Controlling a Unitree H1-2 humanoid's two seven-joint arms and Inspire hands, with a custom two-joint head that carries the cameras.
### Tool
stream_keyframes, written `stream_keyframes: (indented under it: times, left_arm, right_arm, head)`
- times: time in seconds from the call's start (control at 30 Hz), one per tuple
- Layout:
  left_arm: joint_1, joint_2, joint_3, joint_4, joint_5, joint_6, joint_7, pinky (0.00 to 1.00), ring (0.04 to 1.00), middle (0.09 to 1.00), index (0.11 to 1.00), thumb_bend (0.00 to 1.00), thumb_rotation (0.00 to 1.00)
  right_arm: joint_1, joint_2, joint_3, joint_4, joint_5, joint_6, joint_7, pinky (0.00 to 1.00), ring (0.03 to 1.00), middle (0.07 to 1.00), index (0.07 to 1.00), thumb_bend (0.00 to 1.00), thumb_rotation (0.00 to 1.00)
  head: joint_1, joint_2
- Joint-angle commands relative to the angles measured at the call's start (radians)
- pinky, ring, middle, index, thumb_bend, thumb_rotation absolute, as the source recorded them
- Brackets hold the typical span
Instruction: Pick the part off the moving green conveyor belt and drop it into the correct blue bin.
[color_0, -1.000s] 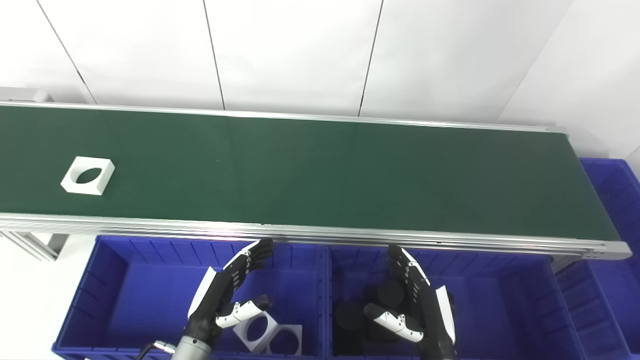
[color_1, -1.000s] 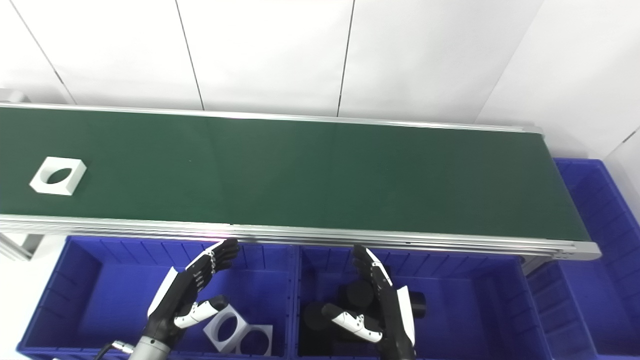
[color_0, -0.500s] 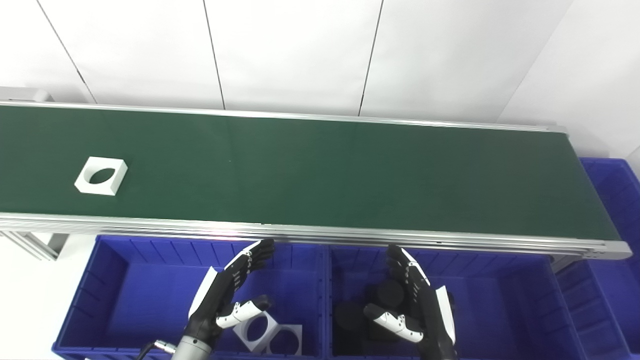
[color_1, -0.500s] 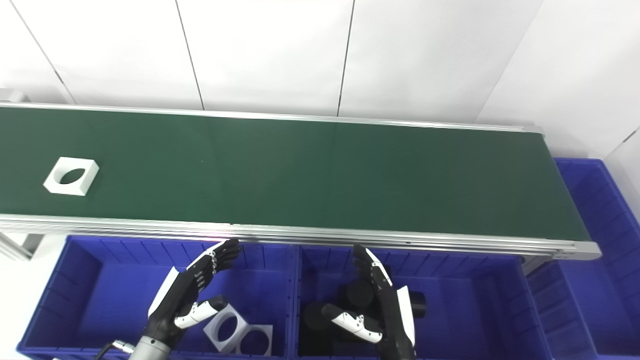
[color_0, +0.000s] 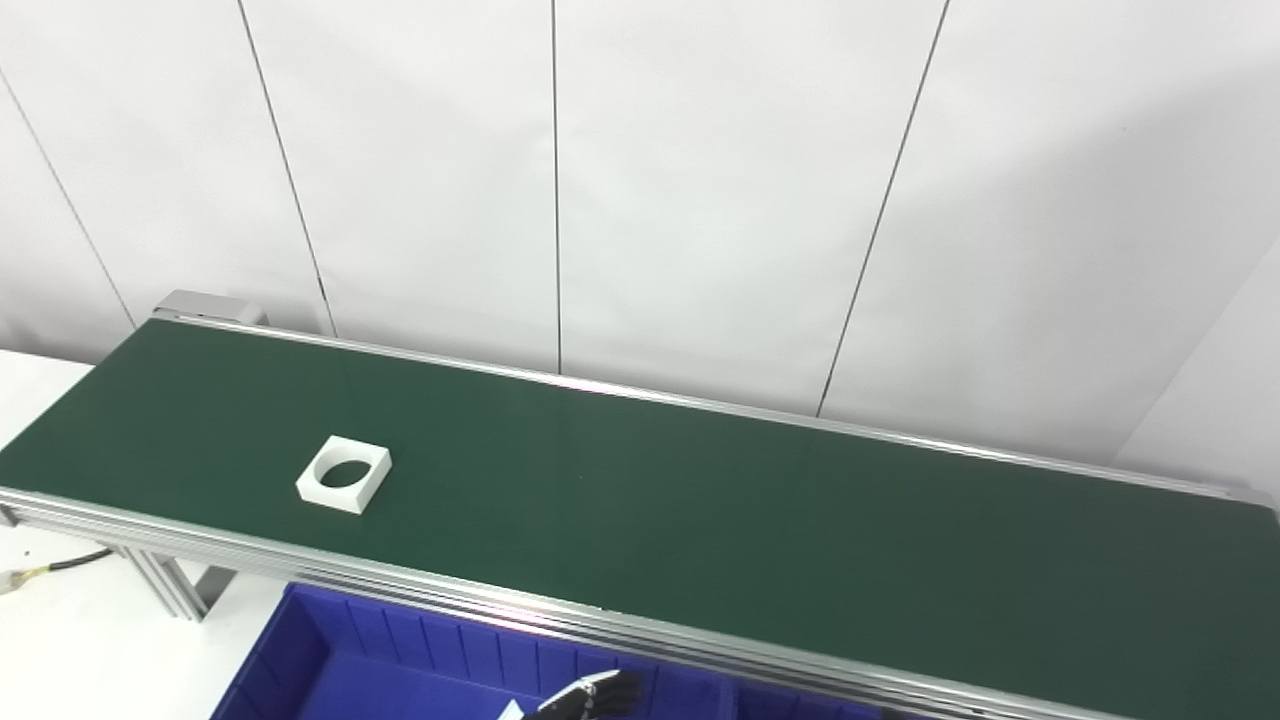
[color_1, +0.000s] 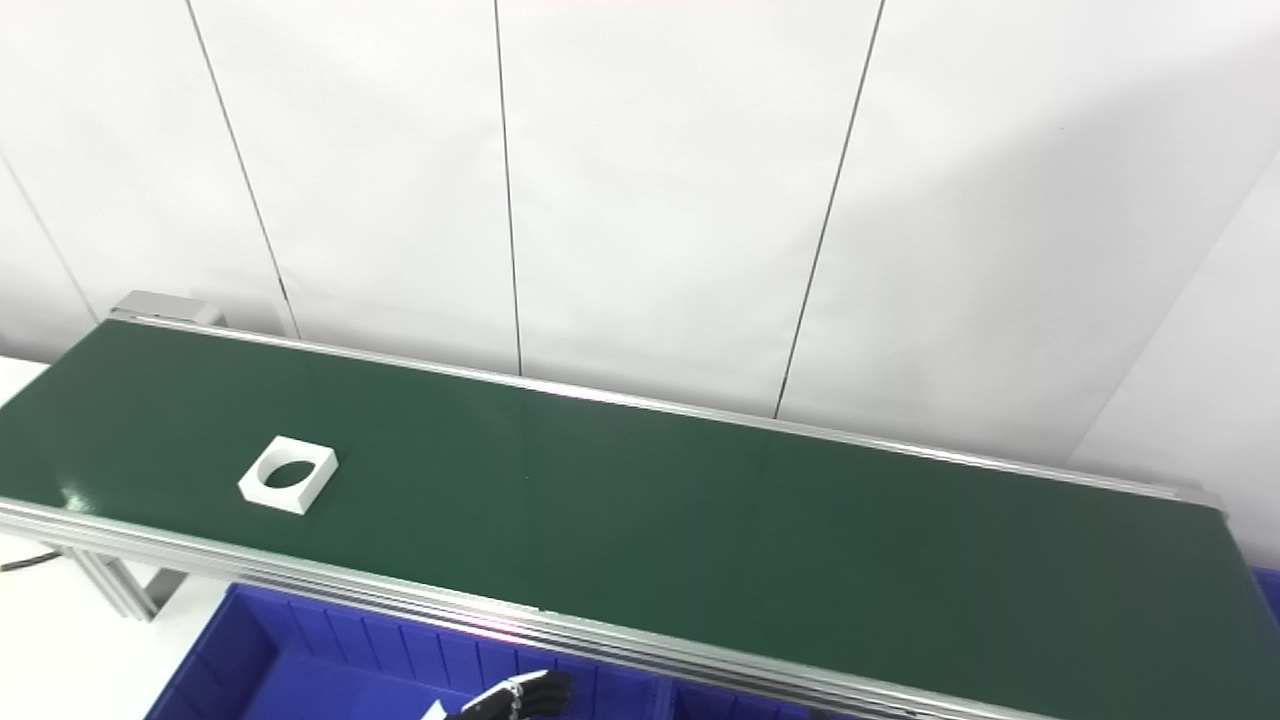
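The whole picture has shifted since half a second ago — the head cameras have tilted up, so the white panelled wall (color_0: 700, 200) fills the upper half and the long dark green conveyor belt with its aluminium side rails (color_0: 700, 500) now runs slanting across the lower half. The flat white square part with a round hole through it (color_0: 344, 474) lies flat on the belt toward its left end, nearer the front rail than the back, touching nothing else. Below the front rail only the upper left corner of a blue plastic bin with ribbed walls (color_0: 330, 650) shows, whereas earlier the bins and their contents were in full sight. Of the left hand (color_0: 590, 697) just the black-and-white fingertips peek over the bottom edge above that bin — whether they are spread or curled cannot be told. The right hand is out of view.
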Motion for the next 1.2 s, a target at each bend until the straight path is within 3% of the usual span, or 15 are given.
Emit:
stream_keyframes:
  times: [0.0,0.2,0.37,0.43,0.5,0.57,0.73,0.87,0.93,1.03,1.17]
  left_arm:
    - [-0.015,-0.001,0.005,-0.045,-0.017,-0.033,0.027,0.74,0.795,0.806,0.792,0.84,0.56]
    - [-0.036,0.034,-0.012,-0.133,0.003,-0.033,0.070,0.74,0.791,0.798,0.790,0.89,0.62]
    - [-0.058,0.053,0.033,-0.232,-0.011,-0.033,0.072,0.73,0.787,0.806,0.791,0.85,0.57]
    - [-0.087,0.078,0.051,-0.255,0.027,-0.033,0.120,0.71,0.769,0.793,0.785,0.87,0.58]
    - [-0.108,0.095,0.069,-0.268,0.023,-0.033,0.120,0.73,0.786,0.806,0.801,0.88,0.56]
    - [-0.132,0.110,0.098,-0.277,-0.024,-0.033,0.077,0.78,0.822,0.832,0.829,0.86,0.52]
    - [-0.181,0.106,0.195,-0.268,-0.090,-0.033,-0.006,0.83,0.861,0.867,0.866,0.81,0.50]
    - [-0.226,0.112,0.243,-0.254,-0.057,-0.033,-0.007,0.86,0.878,0.884,0.876,0.81,0.50]
    - [-0.259,0.133,0.254,-0.238,-0.028,-0.033,0.005,0.87,0.890,0.899,0.893,0.77,0.49]
    - [-0.302,0.157,0.276,-0.203,-0.011,-0.033,0.011,0.87,0.896,0.907,0.902,0.76,0.42]
    - [-0.361,0.201,0.284,-0.132,0.029,-0.033,0.019,0.88,0.902,0.915,0.909,0.76,0.40]
  right_arm:
    - [-0.019,-0.007,0.004,-0.013,-0.009,-0.052,-0.029,0.86,0.858,0.885,0.898,0.88,0.61]
    - [-0.027,-0.021,0.024,-0.013,-0.020,-0.052,-0.057,0.85,0.853,0.874,0.890,0.88,0.61]
    - [-0.031,-0.029,0.038,-0.017,-0.019,-0.052,-0.074,0.84,0.848,0.871,0.890,0.89,0.62]
    - [-0.032,-0.032,0.042,-0.021,-0.015,-0.052,-0.075,0.84,0.848,0.872,0.890,0.89,0.61]
    - [-0.033,-0.032,0.043,-0.025,-0.010,-0.052,-0.076,0.84,0.847,0.873,0.889,0.89,0.60]
    - [-0.032,-0.031,0.044,-0.031,-0.004,-0.052,-0.070,0.85,0.850,0.876,0.889,0.89,0.60]
    - [-0.034,-0.034,0.048,-0.039,-0.010,-0.052,-0.076,0.83,0.839,0.861,0.880,0.89,0.59]
    - [-0.031,-0.033,0.047,-0.049,-0.007,-0.052,-0.075,0.83,0.834,0.859,0.874,0.89,0.58]
    - [-0.029,-0.032,0.043,-0.056,-0.001,-0.052,-0.065,0.83,0.833,0.857,0.871,0.90,0.58]
    - [-0.028,-0.038,0.044,-0.066,-0.009,-0.052,-0.070,0.82,0.829,0.854,0.865,0.91,0.58]
    - [-0.019,-0.036,0.037,-0.084,-0.003,-0.052,-0.064,0.82,0.826,0.851,0.861,0.91,0.57]
  head:
    - [-0.004,0.001]
    - [-0.012,0.008]
    - [-0.016,0.011]
    - [-0.031,0.022]
    - [-0.040,0.026]
    - [-0.050,0.032]
    - [-0.091,0.060]
    - [-0.119,0.078]
    - [-0.128,0.090]
    - [-0.140,0.107]
    - [-0.153,0.123]
